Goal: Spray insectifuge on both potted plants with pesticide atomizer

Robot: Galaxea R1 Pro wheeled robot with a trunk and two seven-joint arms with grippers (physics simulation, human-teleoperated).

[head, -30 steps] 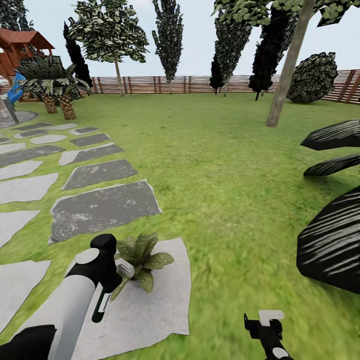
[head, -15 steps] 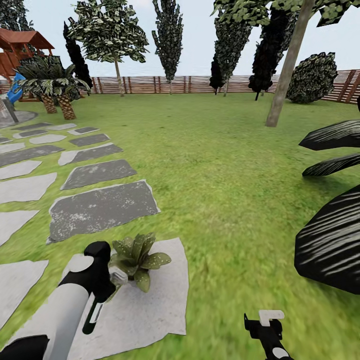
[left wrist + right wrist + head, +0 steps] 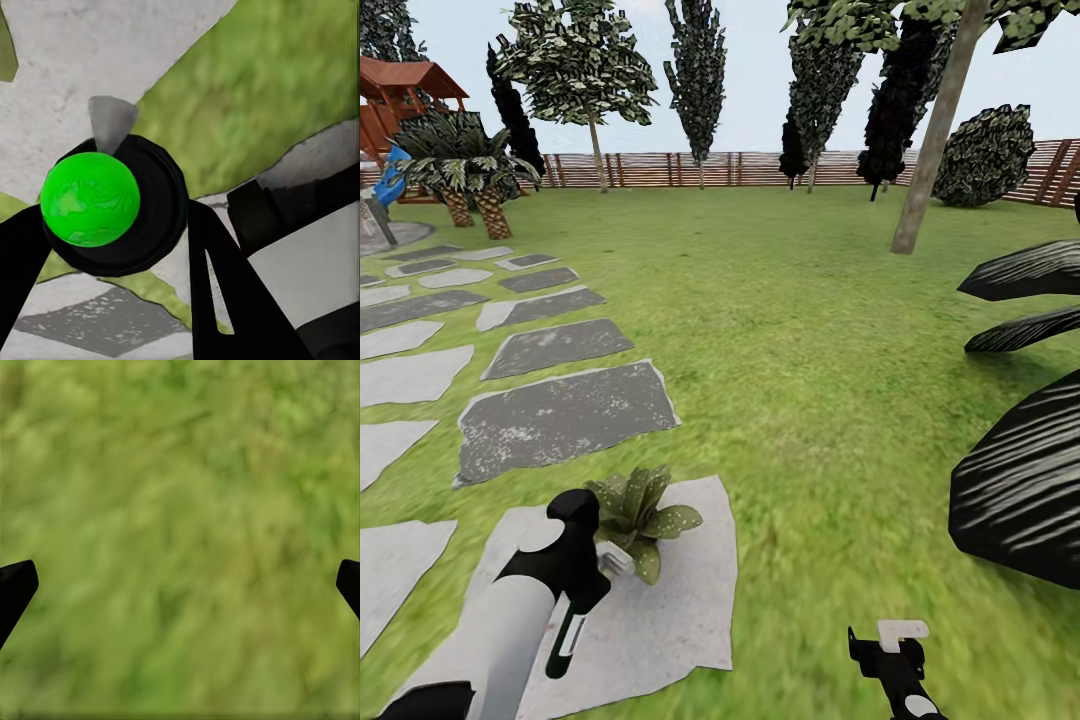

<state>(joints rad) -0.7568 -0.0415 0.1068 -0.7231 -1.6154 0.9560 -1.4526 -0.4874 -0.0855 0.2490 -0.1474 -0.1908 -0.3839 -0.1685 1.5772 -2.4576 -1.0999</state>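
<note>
The slim black, green-topped pesticide atomizer (image 3: 572,630) is being clamped by the left end effector (image 3: 588,590), beside the speckled, pointed-leaf potted plant (image 3: 640,512) on a flat grey stepping stone (image 3: 660,610). The right end effector (image 3: 180,585) is being held wide apart over blurred lawn (image 3: 180,510).

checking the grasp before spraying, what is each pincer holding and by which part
The left pincer holds the pesticide atomizer, its fingers closed around the bottle's body. The right pincer holds nothing, open over the lawn.

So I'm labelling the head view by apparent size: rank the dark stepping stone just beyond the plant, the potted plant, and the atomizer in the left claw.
1. Dark stepping stone, clearly largest.
2. Potted plant.
3. Pesticide atomizer, a slim bottle partly hidden by the left claw; smallest as seen.
</note>
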